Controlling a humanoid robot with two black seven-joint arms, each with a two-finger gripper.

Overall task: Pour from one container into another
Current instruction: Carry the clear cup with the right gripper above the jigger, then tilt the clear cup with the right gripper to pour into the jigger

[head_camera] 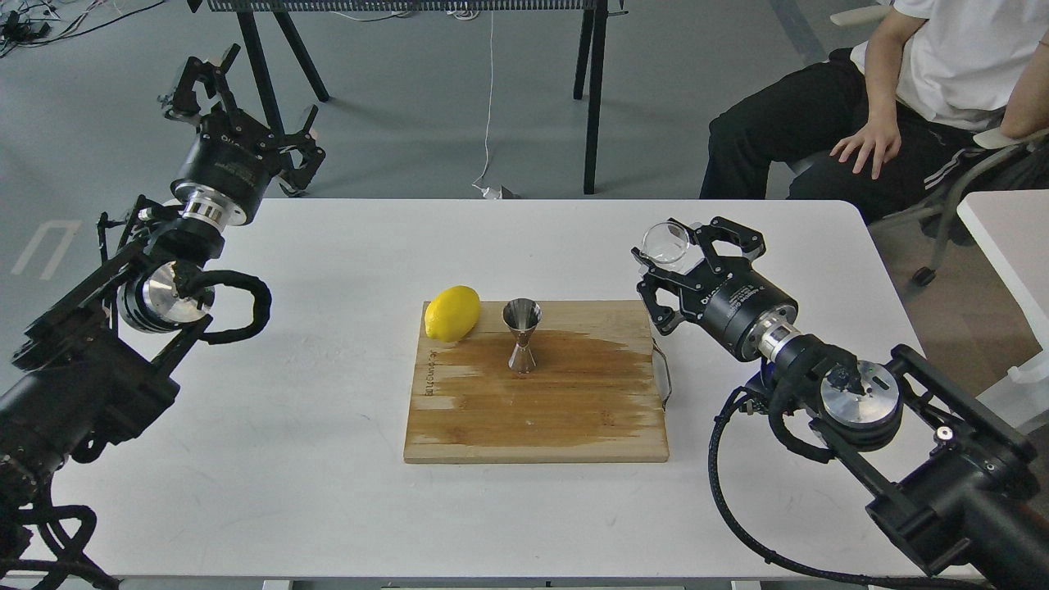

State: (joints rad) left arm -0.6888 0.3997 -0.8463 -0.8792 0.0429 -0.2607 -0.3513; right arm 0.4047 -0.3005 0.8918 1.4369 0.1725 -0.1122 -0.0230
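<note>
The steel jigger [522,334] stands upright on the wooden cutting board [537,410], near its far edge. My right gripper [682,250] is raised above the table to the right of the board, shut on the clear glass cup [665,243], which is tilted with its rim facing left toward the board. The cup is well apart from the jigger, higher and to its right. My left gripper [238,111] hovers beyond the table's far left corner, fingers spread, nothing in it.
A yellow lemon [452,313] lies on the board's far left corner beside the jigger. A wet stain darkens the board's middle. A seated person [885,90] is at the far right, and another table's edge [1004,238] lies to the right.
</note>
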